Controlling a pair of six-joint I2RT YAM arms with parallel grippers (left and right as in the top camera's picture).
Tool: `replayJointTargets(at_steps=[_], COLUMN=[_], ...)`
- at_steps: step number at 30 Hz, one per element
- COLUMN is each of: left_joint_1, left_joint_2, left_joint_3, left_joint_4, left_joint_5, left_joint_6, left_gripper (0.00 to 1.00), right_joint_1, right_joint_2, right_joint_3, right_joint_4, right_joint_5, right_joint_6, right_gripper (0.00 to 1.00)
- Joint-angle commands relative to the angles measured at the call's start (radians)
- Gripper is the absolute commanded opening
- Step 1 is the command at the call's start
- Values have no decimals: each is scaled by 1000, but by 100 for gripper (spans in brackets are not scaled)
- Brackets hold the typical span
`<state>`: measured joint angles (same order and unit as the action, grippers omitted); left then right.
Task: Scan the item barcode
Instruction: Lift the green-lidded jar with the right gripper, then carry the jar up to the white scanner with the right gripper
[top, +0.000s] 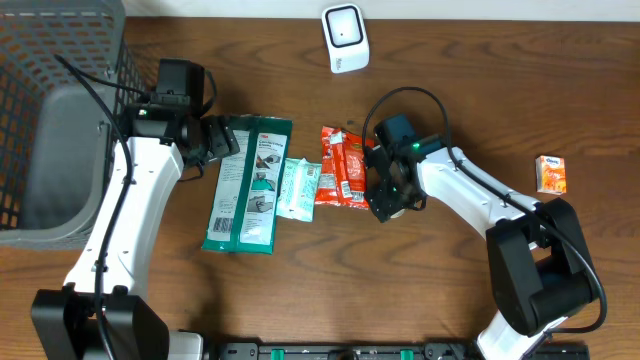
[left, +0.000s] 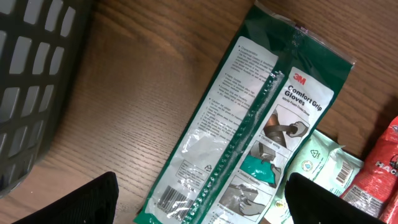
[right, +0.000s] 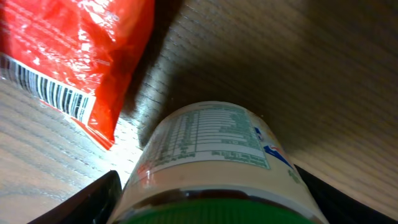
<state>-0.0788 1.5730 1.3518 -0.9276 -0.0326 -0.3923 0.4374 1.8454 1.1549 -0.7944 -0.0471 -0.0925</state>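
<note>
Centre frame: the right gripper (top: 388, 203), jaws wide, clasps a green-lidded bottle (right: 211, 143). The round bottle may slip or turn its barcode away from the scanner (top: 345, 38), top centre. The left gripper (left: 199, 208) gapes, empty.

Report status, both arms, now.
Left gripper open over the 3M gloves pack. Right gripper straddles the green-lidded jar, grip unconfirmed. Red packet close beside jar; scanner stands apart.

— What colour are the arms?
— White shells on the left arm (top: 140, 195) and right arm (top: 470, 185), with black joints.
— Any cables?
— A black cable (top: 408, 90) loops behind the right end effector (top: 388, 202); a green light (top: 411, 148) glows just behind it.
</note>
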Motion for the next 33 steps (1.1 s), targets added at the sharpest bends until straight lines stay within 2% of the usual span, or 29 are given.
replayJointTargets(at_steps=[1, 5, 13, 18, 22, 25, 29, 31, 33], left_joint_1=[4, 4, 4, 4, 4, 4, 4, 4, 4], left_joint_2=[-4, -4, -4, -4, -4, -4, -4, -4, -4], left_joint_3=[17, 17, 17, 17, 17, 17, 17, 17, 17], left_joint_4=[-3, -3, -3, -3, -3, -3, -3, -3, -3], left_joint_5=[-13, -13, -13, -13, -13, -13, -13, -13, -13], left_joint_6=[5, 6, 5, 5, 5, 5, 5, 5, 5], left_gripper=[86, 86, 86, 86, 86, 86, 86, 86, 86], right_joint_1=[10, 10, 10, 9, 9, 8, 7, 6, 7], right_joint_2=[8, 8, 7, -19, -57, -84, -89, -89, -89], right_joint_3=[-7, -7, -3, 65, 160, 247, 454, 557, 663], right_joint_4=[4, 5, -10, -79, -164, -234, -399, -451, -485], right_joint_5=[39, 39, 39, 41, 42, 40, 39, 39, 38], right_joint_6=[-10, -9, 11, 45, 68, 134, 193, 206, 212], right_gripper=[80, 78, 63, 54, 48, 49, 49, 45, 38])
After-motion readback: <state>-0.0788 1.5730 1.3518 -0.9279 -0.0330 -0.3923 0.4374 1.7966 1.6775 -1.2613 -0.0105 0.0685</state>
